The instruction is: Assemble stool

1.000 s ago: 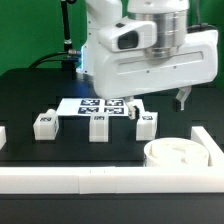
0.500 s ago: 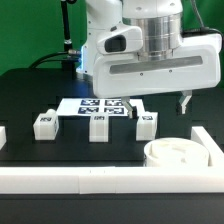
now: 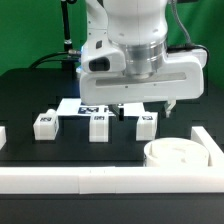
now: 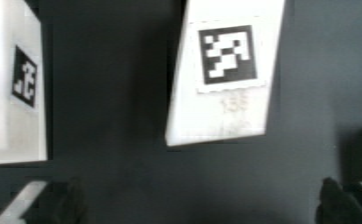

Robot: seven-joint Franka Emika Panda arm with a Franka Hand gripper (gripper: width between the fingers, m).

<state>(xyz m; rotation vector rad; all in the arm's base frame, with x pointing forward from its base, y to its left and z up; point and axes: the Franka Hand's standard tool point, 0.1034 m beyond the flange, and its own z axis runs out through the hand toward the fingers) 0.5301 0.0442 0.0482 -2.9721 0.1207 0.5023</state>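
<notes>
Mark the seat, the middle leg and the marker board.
seat (image 3: 176,160), exterior view, near rim
middle leg (image 3: 98,128), exterior view, front face
marker board (image 3: 90,106), exterior view, tagged top

Arm (image 3: 130,60) low, jaws wide apart, empty.

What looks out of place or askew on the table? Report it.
Nothing stands out. The three legs stand upright in a row by the marker board, none toppled. The seat lies flat against the border rail. The open gripper hangs above one leg.
</notes>
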